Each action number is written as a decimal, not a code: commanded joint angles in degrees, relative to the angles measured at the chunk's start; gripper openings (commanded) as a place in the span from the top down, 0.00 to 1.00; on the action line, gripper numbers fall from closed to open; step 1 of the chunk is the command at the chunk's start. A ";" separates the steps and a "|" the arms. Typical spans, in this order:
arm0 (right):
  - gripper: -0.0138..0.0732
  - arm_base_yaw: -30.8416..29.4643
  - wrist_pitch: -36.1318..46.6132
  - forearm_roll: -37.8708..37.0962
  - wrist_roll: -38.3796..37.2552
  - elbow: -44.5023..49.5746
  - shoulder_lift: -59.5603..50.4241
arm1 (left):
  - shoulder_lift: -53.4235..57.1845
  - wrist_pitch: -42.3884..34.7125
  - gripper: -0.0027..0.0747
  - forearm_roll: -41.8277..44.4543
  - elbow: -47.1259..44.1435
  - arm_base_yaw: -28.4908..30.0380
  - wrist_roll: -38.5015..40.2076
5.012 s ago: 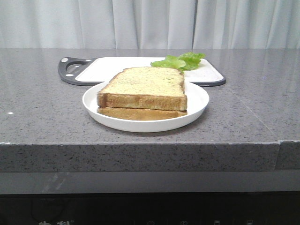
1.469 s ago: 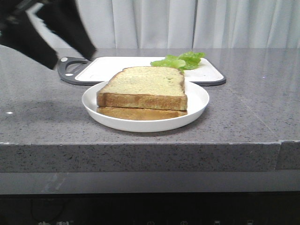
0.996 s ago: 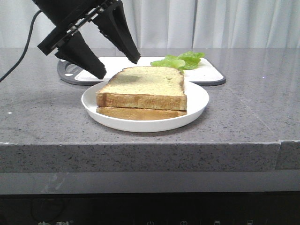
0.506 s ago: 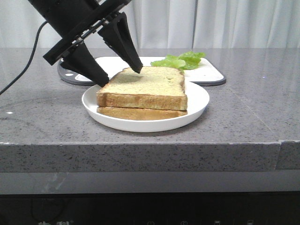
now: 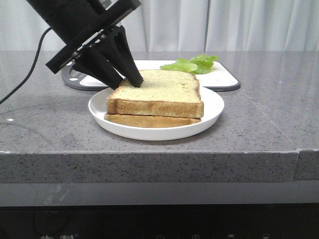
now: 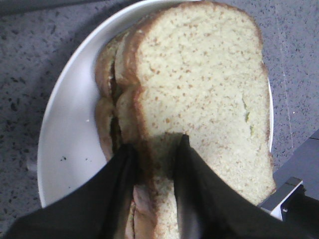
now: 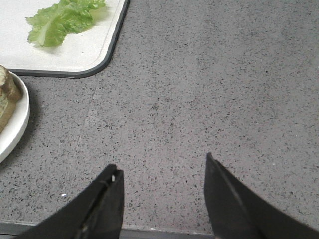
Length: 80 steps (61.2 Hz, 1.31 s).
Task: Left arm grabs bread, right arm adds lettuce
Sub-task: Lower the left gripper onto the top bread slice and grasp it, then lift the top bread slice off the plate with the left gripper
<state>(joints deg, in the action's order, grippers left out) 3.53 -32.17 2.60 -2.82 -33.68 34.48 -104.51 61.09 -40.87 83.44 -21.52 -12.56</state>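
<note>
Front view shows the left pincer (image 5: 127, 79) has dropped and clamped on the top bread (image 5: 157, 92) on the plate (image 5: 212, 107) near the surface's front edge, nudging it right, so lifting seems next.

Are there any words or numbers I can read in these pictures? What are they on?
No readable words on the bread, plate, lettuce or cutting board.
Pale marks on the dark panel under the counter: cut off and too blurred to read.
</note>
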 commanded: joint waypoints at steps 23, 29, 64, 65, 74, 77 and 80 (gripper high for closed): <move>0.39 -0.07 4.25 0.19 0.08 -1.76 0.39 | 4.69 -0.43 0.99 -3.14 1.85 -0.54 -1.45; 0.39 -0.07 4.25 0.19 0.08 -1.76 0.39 | 6.04 -0.43 0.99 -3.01 1.85 -0.54 -1.45; 0.39 -0.07 4.13 0.19 0.08 -1.76 0.39 | 9.40 -4.97 0.99 -2.89 10.25 8.74 -1.70; 0.39 -0.07 4.13 0.19 0.08 -1.76 0.39 | 9.25 -5.02 0.99 -2.89 10.69 8.99 -1.70; 0.39 -0.07 4.03 0.19 0.08 -1.76 0.39 | 7.24 -3.65 0.99 -3.25 14.54 10.31 -1.70; 0.39 -0.07 3.85 0.19 0.08 -1.76 0.39 | 6.51 -2.59 0.99 -3.25 15.42 10.31 -1.70; 0.39 -0.07 3.78 0.19 0.08 -1.76 0.39 | 6.32 -1.40 0.99 -3.48 15.87 10.31 -1.70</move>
<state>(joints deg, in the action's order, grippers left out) 3.53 -32.17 2.60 -2.82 -33.68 34.48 -100.13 59.45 -40.75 96.65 -11.28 -14.05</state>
